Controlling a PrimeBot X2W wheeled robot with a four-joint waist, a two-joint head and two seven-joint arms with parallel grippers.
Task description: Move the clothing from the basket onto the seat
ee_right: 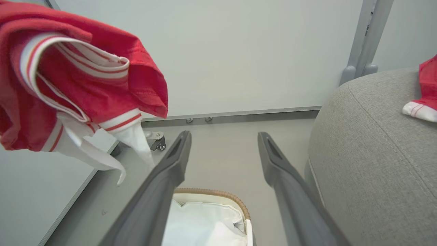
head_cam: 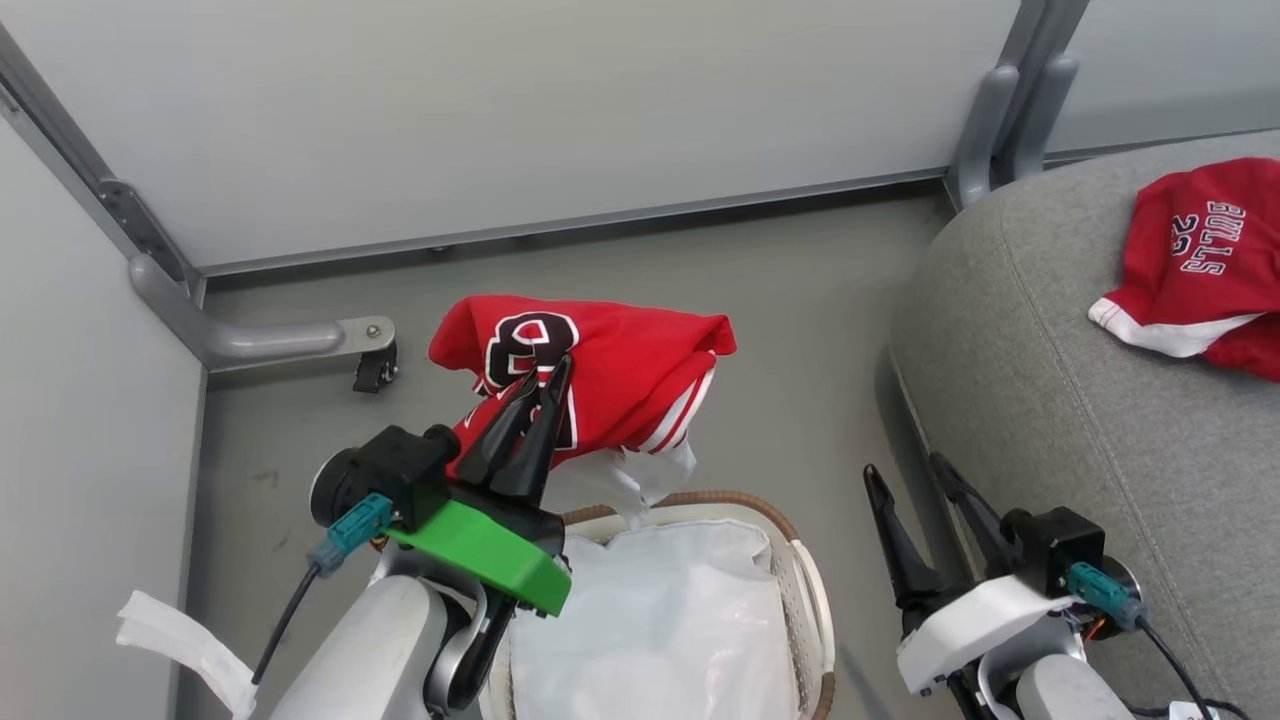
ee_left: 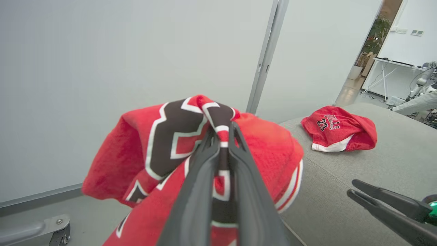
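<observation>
walls: pale grey panels (head_cam: 550, 110) | floor (head_cam: 800, 300): grey (faint marks) | caster (head_cam: 375, 372): left corner | potted plant (ee_left: 374, 41): far off

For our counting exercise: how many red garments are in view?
2. One red garment hangs from the left end effector; the other lies on the grey seat. The basket liner may hide more.

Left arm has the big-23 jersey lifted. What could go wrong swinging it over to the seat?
1. White cloth hangs from the red jersey with the large black-and-white 23 towards the white slatted basket with brown woven rim; if it is the liner, it may drag.
2. The left gripper pinches only a fold near its fingertips; it could slip.
3. The open right gripper stands between the basket and the grey fabric seat; the hem may snag.
</observation>
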